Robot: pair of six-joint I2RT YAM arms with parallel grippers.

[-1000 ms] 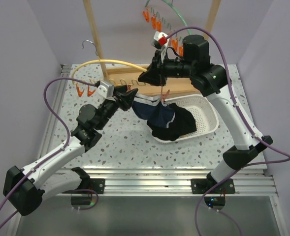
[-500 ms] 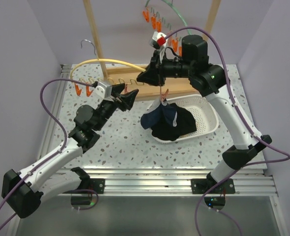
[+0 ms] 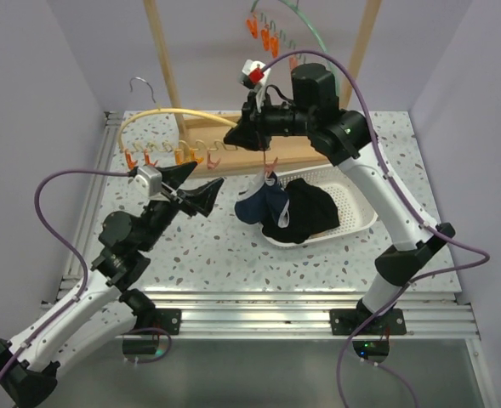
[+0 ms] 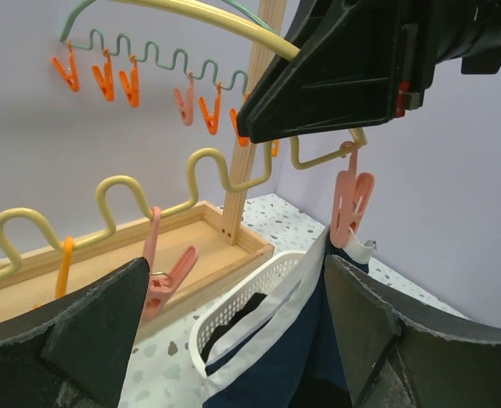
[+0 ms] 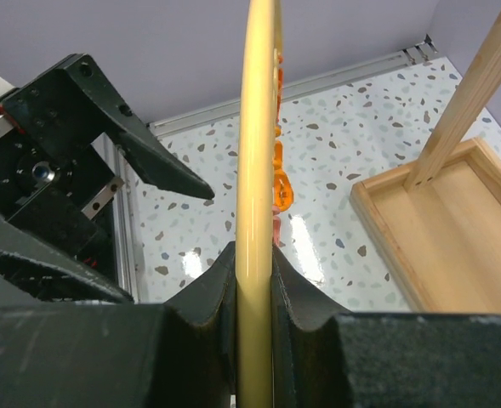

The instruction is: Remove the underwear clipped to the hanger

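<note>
The yellow hanger is gripped at its right end by my right gripper, shut on the bar. A navy underwear with white trim hangs from one pink clip at that end, its lower part over the white basket. Black underwear lies in the basket. My left gripper is open and empty, left of the navy underwear. In the left wrist view the garment and the clip hang just ahead of the open gripper.
Empty orange and pink clips hang along the hanger's wavy lower bar. A wooden rack with a tray base stands behind. A green hanger with orange clips hangs on it at the back. Purple walls enclose the table.
My left gripper let go of the navy underwear and drew back to the left and nearer. The garment fell to hang from one clip. My right arm shifted the hanger left.
</note>
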